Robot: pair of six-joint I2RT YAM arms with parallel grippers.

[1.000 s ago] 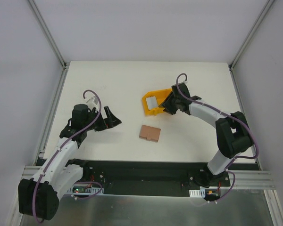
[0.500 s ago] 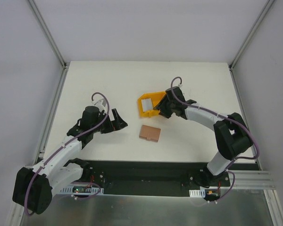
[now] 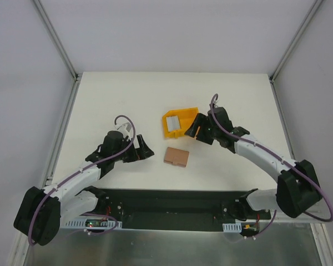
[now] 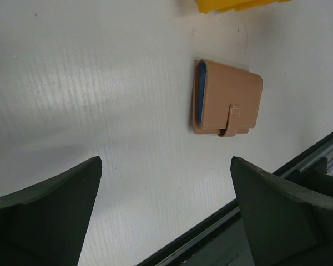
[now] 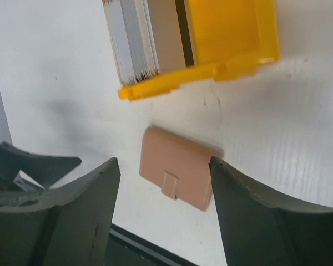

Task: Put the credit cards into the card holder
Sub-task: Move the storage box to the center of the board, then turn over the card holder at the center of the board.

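**Credit cards [image 3: 175,120] – packed in yellow bin [image 3: 181,132]**

Cards stand on edge as one pack inside the bin, on the table [image 3: 122,100]. Card holder [image 3: 176,157]: folded shut, lying flat near the bin's near side, not touching it. Right gripper [image 3: 195,127]: spread, empty, just beside the bin's right wall. Left gripper [image 3: 142,148]: spread wide, empty, well left of the bin.

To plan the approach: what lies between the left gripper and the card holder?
Nothing: only bare white table separates the left gripper from the card holder; the left wrist view shows it, the top view too.
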